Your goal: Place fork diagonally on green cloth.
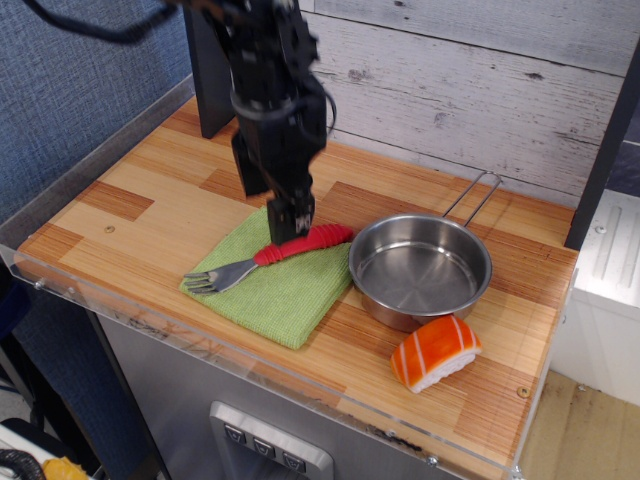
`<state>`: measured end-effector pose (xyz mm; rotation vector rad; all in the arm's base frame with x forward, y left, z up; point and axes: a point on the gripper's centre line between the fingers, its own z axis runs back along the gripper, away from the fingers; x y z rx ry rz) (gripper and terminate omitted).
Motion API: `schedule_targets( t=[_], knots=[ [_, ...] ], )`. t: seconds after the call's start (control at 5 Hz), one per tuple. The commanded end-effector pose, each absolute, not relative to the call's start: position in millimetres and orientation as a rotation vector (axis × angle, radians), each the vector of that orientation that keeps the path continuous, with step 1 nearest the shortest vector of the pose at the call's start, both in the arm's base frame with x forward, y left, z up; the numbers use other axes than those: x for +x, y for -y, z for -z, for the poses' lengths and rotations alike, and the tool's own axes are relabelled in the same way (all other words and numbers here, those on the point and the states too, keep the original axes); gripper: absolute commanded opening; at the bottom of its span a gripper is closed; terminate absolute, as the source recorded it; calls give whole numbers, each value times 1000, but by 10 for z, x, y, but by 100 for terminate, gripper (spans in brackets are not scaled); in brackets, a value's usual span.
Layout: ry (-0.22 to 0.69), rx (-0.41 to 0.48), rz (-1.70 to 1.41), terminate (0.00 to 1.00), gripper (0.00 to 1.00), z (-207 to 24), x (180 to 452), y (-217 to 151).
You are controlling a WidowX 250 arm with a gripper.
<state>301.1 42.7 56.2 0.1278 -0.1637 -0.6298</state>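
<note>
Whitewashed planks are backing a wooden tabletop (150, 225) edged in clear plastic, with a blue wall running along its left side. On this surface the green cloth (285, 290) is lying flat near the front edge, and the fork (268, 254) is resting diagonally across it: its grey tines are pointing down-left past the cloth's left corner, and its red ribbed handle is reaching up-right toward the steel pan (420, 270), which is sitting just beside the cloth. The gripper (272, 195) is hovering above the fork's handle, its fingers parted and holding nothing, clear of the fork. A piece of salmon sushi (434, 351) is sitting in front of the pan.
</note>
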Motion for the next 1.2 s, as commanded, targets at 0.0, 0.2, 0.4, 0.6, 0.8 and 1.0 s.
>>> schedule_targets(
  t=[0.0,0.2,0.4,0.6,0.8,1.0],
  knots=[
    [352,207,604,0,100,-1306,3054,-615],
    [399,248,576,0,100,-1554,3031,-684],
    [424,288,597,0,100,-1628,3006,-713],
    [424,288,597,0,100,-1628,3006,-713],
    [424,288,597,0,100,-1628,3006,-713],
    [424,288,597,100,100,-1628,3006,-713]
  ],
)
